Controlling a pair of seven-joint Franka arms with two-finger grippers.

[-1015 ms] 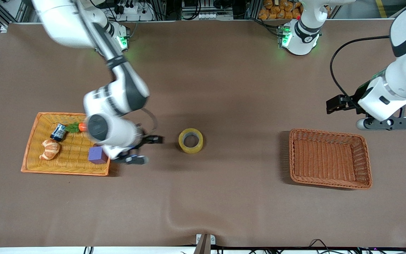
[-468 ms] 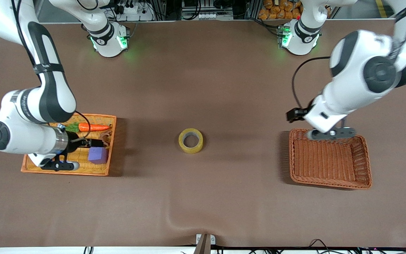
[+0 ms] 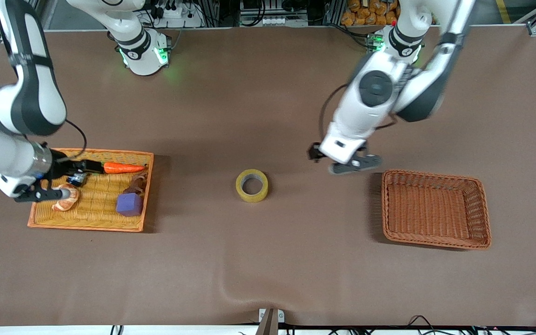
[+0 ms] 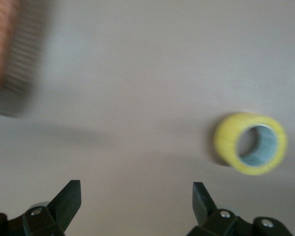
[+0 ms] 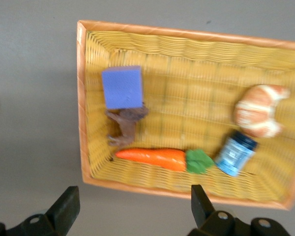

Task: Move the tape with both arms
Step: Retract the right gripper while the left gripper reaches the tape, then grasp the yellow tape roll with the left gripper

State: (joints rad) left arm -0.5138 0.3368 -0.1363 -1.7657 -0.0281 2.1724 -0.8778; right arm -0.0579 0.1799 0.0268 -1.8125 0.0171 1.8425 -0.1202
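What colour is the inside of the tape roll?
Grey, inside the tape's yellow ring. The left wrist view shows it best.

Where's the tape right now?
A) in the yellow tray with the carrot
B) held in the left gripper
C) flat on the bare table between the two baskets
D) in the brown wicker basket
C: the tape lies on the table between the yellow tray and the brown basket, and the left gripper is open with the roll clear of its fingers.
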